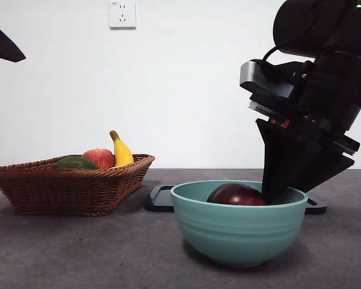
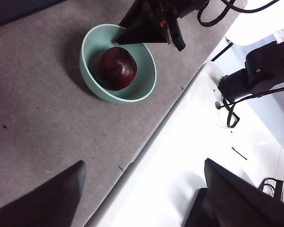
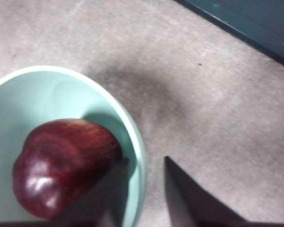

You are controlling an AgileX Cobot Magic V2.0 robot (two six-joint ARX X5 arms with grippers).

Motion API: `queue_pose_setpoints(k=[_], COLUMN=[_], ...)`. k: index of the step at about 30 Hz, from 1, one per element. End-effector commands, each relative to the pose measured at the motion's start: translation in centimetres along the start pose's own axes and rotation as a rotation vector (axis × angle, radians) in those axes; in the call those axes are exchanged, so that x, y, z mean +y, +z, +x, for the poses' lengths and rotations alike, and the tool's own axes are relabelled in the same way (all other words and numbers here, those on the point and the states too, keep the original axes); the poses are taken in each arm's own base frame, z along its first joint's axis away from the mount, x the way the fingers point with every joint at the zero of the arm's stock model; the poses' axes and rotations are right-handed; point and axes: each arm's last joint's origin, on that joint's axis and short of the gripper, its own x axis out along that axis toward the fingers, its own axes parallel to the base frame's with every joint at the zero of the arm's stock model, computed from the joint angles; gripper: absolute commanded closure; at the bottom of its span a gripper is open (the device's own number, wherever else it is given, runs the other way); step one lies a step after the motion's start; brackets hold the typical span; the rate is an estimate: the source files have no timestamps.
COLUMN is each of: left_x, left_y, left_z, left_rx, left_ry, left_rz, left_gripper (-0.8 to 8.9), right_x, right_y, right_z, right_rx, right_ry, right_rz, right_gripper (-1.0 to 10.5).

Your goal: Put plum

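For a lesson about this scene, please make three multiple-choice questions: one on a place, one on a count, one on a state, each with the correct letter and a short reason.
1. Where does the plum lie?
A. in the wicker basket
B. on the bare table
C. in the green bowl

2. How many fruits show in the basket?
A. one
B. three
C. five

3. What is the state of the right pincer?
A. open, its jaws straddling the bowl's rim beside the plum
B. shut on the plum, lifted high
C. shut on the banana

Answers:
1. C, the front view shows the dark fruit inside the bowl.
2. B, a dark green fruit, a red apple and a banana show over its rim.
3. A, the right wrist view shows a gap between the jaws, with the rim in it and the plum off to one side.

The left pincer waits open, away from the bowl.
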Motion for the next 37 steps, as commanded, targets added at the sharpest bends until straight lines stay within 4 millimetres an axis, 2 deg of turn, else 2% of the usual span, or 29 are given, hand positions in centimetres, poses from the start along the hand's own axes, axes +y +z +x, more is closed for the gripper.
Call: queue_pose_setpoints(k=[1,5,17,26,31,37], left_x=[-0.1,-0.1,-0.1,-0.1,-0.1,-0.1], left_y=[0.3,0.3,0.4,0.4,0.4,0.4], left_z=[0.0,0.0,0.0,0.0,0.0,0.0], left_rx=[-0.008,-0.011,-0.016,-0.018,-0.019,-0.021], left_ry=[-0.008,-0.008,-0.007,-0.007,-0.007,-0.007], left_rz=[0.025,0.028,0.033,0.031,0.032,0.034], left_gripper=[4.13,4.13,4.13,4.12,4.12,4.12], right_x=[0.2,0.4,0.6,0.9,-0.4,-2.3], right_y=[0.2,0.2,0.6,4.3,6.7,10.1], right_z=[0.5,0.6,0.0,-3.2,-4.8,-5.6], right_rx=[0.01,0.011,-0.014,-0.141,-0.205,-0.232], right_ry=[-0.002,0.002,0.008,-0.021,-0.063,-0.097], right_rz=[0.002,-0.004,0.006,0.008,0.043,0.067], right_gripper=[9.0,9.4,9.4,9.4,9.4,9.4])
